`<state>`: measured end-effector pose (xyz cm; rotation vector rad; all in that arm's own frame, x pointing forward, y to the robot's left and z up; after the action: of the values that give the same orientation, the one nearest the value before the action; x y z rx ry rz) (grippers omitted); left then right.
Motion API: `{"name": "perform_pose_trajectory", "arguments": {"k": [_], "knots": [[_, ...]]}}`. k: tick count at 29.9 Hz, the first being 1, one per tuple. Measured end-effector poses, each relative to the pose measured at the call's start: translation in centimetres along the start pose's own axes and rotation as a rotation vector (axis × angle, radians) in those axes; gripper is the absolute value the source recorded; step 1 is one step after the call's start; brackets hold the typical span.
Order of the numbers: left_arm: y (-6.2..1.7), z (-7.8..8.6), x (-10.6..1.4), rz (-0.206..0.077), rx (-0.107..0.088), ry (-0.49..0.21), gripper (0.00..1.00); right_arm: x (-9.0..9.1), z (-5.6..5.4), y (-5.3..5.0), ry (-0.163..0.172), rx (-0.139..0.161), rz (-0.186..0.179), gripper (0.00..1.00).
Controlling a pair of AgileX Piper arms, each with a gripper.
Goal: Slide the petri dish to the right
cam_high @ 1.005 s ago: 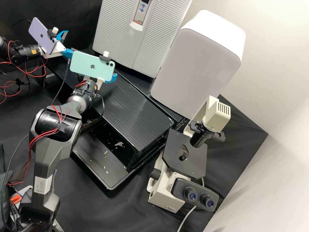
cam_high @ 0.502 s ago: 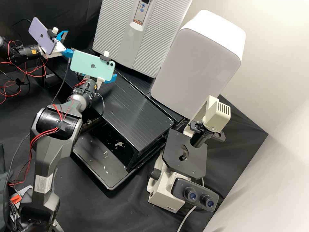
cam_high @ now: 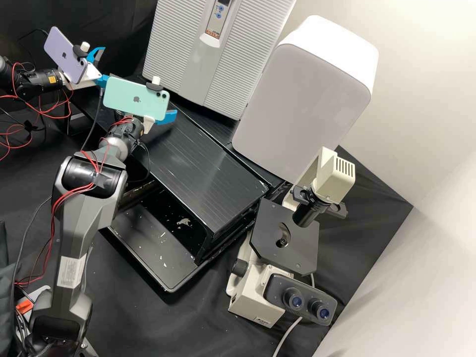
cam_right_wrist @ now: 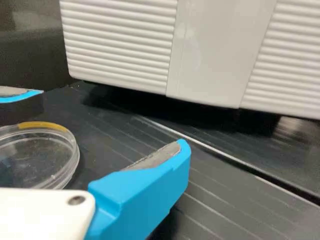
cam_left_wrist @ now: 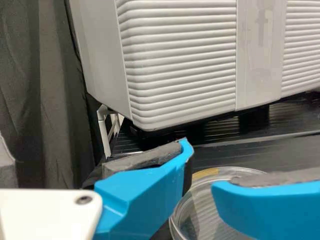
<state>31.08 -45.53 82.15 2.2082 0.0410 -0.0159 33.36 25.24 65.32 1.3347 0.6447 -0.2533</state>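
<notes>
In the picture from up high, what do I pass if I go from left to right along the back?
purple phone → mint green phone → ribbed white machine → smooth white box

I see a pale wall (cam_high: 436,99) beyond the counter's right edge. Black cloth (cam_high: 148,317) covers the counter. A ribbed grey-white cabinet (cam_high: 218,49) stands at the back edge, with a white box (cam_high: 307,94) and a microscope (cam_high: 277,277) along the right edge.
</notes>
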Motion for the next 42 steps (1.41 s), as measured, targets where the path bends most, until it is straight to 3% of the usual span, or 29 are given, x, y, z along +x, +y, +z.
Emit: {"name": "perform_pose_trajectory", "arguments": {"k": [2, 4, 8, 22, 28, 34, 39, 42], "knots": [[0.0, 0.0, 0.0, 0.0, 0.0, 0.0, 1.0, 0.3, -0.2, -0.2, -0.017, -0.008, 0.003, 1.0], [0.0, 0.0, 0.0, 0.0, 0.0, 0.0, 1.0, 0.9, -0.1, -0.4, -0.041, -0.044, 0.004, 1.0], [0.0, 0.0, 0.0, 0.0, 0.0, 0.0, 1.0, 1.4, -0.1, -0.3, -0.076, -0.052, 0.04, 1.0], [0.0, 0.0, 0.0, 0.0, 0.0, 0.0, 1.0, 1.4, -0.3, -0.3, -0.071, -0.086, 0.062, 1.0], [0.0, 0.0, 0.0, 0.0, 0.0, 0.0, 1.0, 1.2, -0.3, -0.6, -0.054, -0.134, 0.079, 1.0], [0.0, 0.0, 0.0, 0.0, 0.0, 0.0, 1.0, 0.6, -0.3, -0.9, -0.02, -0.154, 0.075, 1.0], [0.0, 0.0, 0.0, 0.0, 0.0, 0.0, 1.0, -0.2, -0.6, -1.5, 0.031, -0.216, 0.09, 1.0], [0.0, 0.0, 0.0, 0.0, 0.0, 0.0, 1.0, -1.2, -0.7, -2.2, 0.061, -0.26, 0.136, 1.0]]}}
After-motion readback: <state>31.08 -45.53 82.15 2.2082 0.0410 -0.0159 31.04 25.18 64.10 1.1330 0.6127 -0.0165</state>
